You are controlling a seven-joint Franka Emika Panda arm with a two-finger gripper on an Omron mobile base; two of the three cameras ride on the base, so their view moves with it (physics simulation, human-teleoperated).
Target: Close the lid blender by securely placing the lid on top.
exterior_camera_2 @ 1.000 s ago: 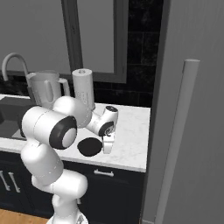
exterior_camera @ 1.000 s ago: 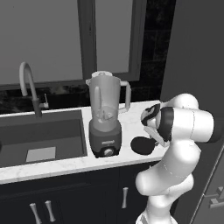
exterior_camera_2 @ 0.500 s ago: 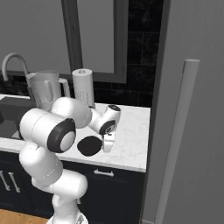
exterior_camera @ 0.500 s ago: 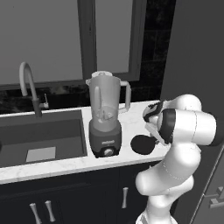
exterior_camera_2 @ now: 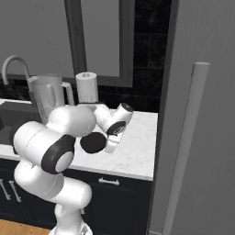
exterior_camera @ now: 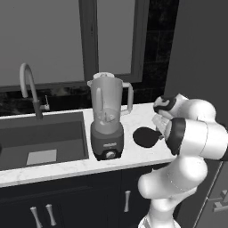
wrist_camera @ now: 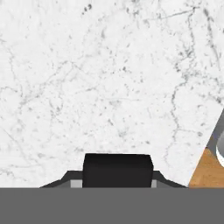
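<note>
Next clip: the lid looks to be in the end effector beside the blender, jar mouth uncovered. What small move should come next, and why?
Probably lift the lid higher before moving sideways. The end effector appears shut on its side tab, and the disc sits low, near the counter and well below the open mouth of the blender jar to its left. Raising it first should let it clear the rim and handle.

Arm folded low, wrist bent down; pincer (wrist_camera: 117, 168) closed tight, gripping black lid (exterior_camera: 145, 136).

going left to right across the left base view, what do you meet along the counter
faucet → sink → blender → lid → the robot's arm
</note>
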